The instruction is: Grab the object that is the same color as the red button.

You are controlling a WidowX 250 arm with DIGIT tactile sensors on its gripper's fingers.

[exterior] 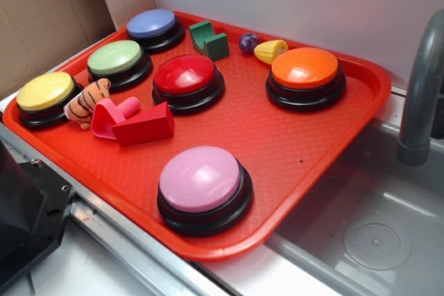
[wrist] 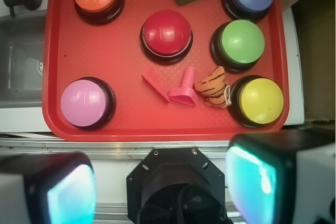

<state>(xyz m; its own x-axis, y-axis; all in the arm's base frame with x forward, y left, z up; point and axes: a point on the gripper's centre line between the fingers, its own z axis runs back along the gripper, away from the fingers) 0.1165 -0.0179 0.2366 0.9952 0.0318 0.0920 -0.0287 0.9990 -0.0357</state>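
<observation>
You haven't really started yet: your gripper [wrist: 160, 192] hangs with its jaws spread wide and empty, back from the tray [wrist: 55, 66]. The red wedge [wrist: 156, 83] lies untouched just in front of the red button [wrist: 166, 33], touching the pink screw piece [wrist: 185, 92].

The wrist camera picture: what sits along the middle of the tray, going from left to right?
Pink button → red wedge block → pink screw piece → toy tiger → yellow button.
</observation>
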